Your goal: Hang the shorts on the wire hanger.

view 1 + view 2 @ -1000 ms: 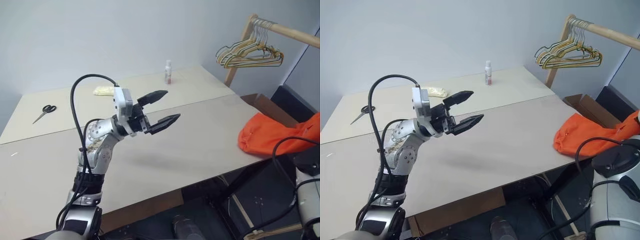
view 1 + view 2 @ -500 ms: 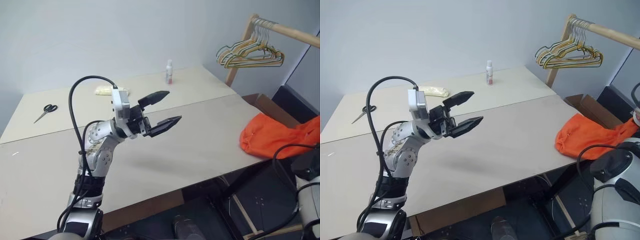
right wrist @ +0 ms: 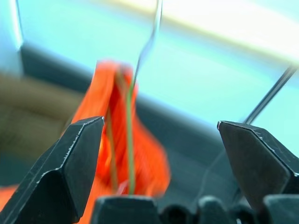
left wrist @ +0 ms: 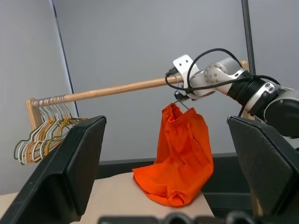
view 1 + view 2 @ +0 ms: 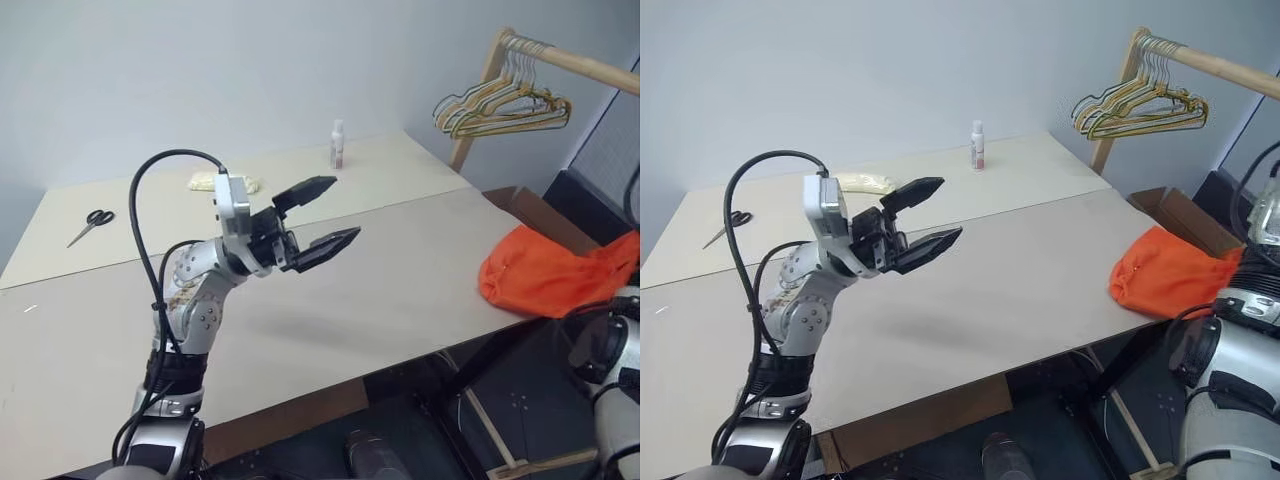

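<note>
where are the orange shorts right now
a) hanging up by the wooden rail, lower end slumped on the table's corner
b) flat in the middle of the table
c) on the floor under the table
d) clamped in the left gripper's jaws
a: the left wrist view shows the shorts hanging from the wire hanger by the wooden rail, lower end resting on the table.

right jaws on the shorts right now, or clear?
Apart. In the right wrist view the right gripper stands with its jaws wide open, and the orange shorts hang beyond them on the wire hanger, untouched by either jaw.
</note>
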Action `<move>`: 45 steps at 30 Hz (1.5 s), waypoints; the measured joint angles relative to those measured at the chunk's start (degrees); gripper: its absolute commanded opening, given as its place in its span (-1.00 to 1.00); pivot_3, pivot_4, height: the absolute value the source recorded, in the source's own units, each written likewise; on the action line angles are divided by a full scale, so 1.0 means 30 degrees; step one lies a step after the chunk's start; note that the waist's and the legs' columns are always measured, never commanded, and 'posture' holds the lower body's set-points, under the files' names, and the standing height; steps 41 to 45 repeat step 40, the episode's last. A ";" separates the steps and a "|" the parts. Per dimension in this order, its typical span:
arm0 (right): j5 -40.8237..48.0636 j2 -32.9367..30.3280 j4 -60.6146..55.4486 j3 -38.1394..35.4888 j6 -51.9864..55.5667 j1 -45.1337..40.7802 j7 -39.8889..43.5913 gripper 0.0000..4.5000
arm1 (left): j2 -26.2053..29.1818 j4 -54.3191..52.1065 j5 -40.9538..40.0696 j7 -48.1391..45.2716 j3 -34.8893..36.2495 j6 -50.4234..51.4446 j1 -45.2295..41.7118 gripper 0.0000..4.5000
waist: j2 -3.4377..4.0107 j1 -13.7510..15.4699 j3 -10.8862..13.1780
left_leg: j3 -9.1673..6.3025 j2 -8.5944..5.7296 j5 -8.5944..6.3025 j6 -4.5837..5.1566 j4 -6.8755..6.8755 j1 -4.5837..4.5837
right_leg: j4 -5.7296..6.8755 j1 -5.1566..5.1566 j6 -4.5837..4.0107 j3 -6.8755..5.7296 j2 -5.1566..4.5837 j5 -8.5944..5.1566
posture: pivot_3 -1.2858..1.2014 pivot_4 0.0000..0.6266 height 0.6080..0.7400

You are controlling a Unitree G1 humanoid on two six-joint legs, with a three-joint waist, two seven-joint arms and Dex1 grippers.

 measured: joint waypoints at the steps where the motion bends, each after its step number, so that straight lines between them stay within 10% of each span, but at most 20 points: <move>1: -0.0356 -0.0006 -0.0373 0.0568 -0.0554 0.0048 0.0050 0.99 | -0.0007 -0.0008 -0.0036 0.0107 0.0002 0.0012 0.0000 1.00 | -0.0001 0.0002 0.0000 | -0.0001 0.0000 0.0000 0.0000 0.0000 0.0000 | 0.0000 0.0001 0.0001 0.0001 0.0000 0.0001 | -0.04 -1.00 1.00; 13: 0.0643 0.2345 -0.4166 0.4313 -0.4646 0.2723 0.7939 0.99 | 0.3369 -0.1040 0.0657 0.1468 0.0994 0.0932 0.2097 1.00 | -0.0012 0.0742 -0.0001 | -0.0020 0.0014 -0.0005 0.0010 -0.0001 -0.0011 | -0.0003 -0.0016 0.0003 0.0001 0.0014 0.0023 | 0.08 -1.00 1.00; 26: 0.4016 0.1874 -0.9689 0.6978 -0.7621 0.8997 1.9327 0.99 | 0.5899 -0.3954 0.1198 0.2566 0.2337 0.1721 0.6873 1.00 | -0.0107 0.4172 -0.0001 | 0.0033 0.0030 -0.0044 0.0077 0.0018 0.0000 | -0.0051 -0.0074 -0.0153 -0.0131 -0.0007 0.0089 | 0.15 -1.00 1.00; 45: 0.2659 0.1679 -1.0852 0.8943 -1.0178 1.2053 2.1357 0.99 | 0.6255 -0.4097 0.2957 0.2718 0.2005 0.1444 0.8176 1.00 | -0.0304 0.5325 0.0008 | 0.0050 0.0031 -0.0046 0.0077 0.0029 -0.0002 | -0.0024 -0.0069 -0.0211 -0.0216 -0.0005 0.0077 | 0.19 -1.00 1.00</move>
